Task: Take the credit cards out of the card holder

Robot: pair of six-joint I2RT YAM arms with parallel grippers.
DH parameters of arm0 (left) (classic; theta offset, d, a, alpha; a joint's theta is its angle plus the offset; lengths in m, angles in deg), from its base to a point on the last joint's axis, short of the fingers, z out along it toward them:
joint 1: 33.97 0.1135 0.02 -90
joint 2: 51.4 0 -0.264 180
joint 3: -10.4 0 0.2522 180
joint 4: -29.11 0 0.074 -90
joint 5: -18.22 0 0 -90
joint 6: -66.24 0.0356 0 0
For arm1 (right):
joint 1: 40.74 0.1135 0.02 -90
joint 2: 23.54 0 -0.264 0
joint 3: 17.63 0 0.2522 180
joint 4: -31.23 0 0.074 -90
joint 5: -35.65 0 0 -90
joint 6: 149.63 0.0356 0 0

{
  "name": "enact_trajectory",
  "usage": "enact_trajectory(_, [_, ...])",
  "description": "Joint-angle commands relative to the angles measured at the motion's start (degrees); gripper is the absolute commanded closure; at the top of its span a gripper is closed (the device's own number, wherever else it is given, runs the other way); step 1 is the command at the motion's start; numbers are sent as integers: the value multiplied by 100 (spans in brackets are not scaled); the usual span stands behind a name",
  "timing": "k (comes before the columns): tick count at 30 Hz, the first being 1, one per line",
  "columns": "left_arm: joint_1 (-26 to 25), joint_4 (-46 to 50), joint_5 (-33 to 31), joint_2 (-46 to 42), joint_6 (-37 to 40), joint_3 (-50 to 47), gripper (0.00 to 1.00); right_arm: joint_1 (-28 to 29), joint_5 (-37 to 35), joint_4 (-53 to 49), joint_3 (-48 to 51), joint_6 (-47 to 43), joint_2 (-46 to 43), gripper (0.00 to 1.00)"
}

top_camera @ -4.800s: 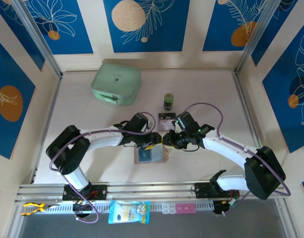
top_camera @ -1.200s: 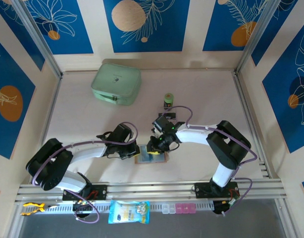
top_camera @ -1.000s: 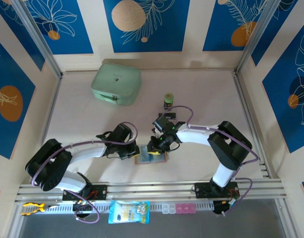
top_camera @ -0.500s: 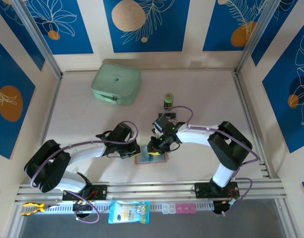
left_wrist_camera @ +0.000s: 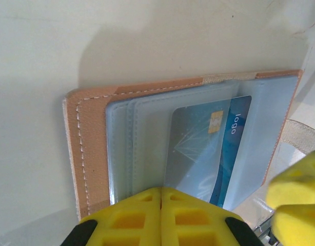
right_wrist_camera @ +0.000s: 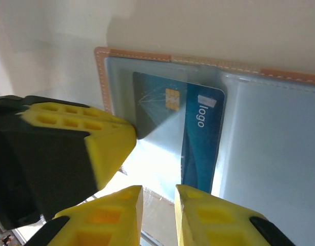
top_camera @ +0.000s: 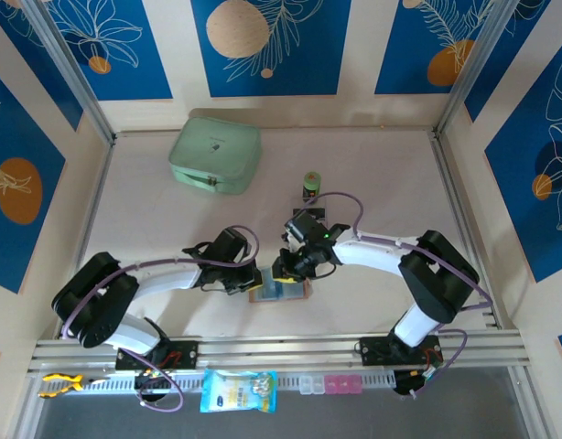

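The card holder [top_camera: 283, 292] lies open on the table, pinkish-brown rim [left_wrist_camera: 88, 148] around pale grey-blue panels. A blue credit card [right_wrist_camera: 201, 138] marked "logo", with a gold chip, sticks partly out of its clear sleeve [left_wrist_camera: 219, 148]. My left gripper [left_wrist_camera: 161, 192] is shut, its yellow tips resting on the holder's inner panel near the left edge [top_camera: 254, 279]. My right gripper [right_wrist_camera: 158, 192] stands open by a narrow gap over the holder's near edge, just beside the card's end [top_camera: 286, 270]. A dark card [top_camera: 315, 212] lies on the table behind the right arm.
A big mint-green case [top_camera: 215, 154] sits at the back left. A green-and-black cylinder [top_camera: 311, 186] stands behind the dark card. On the front rail lie a blue packet [top_camera: 238, 390], small pink boxes [top_camera: 329, 384] and a yellow tool [top_camera: 61, 382].
Since 4.8 s ago both grippers came down onto the open holder. In the last second they stay there; the right arm's elbow drifts slightly right.
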Motion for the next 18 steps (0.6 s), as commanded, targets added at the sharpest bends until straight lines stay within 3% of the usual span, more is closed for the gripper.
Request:
enact_trajectory(1, [-37, 155, -114, 41, 59, 43, 94, -109, 0, -182, 77, -74, -146, 76])
enact_trajectory(18, [-37, 252, -209, -36, 55, -18, 95, -271, 195, -99, 27, -332, 179, 76])
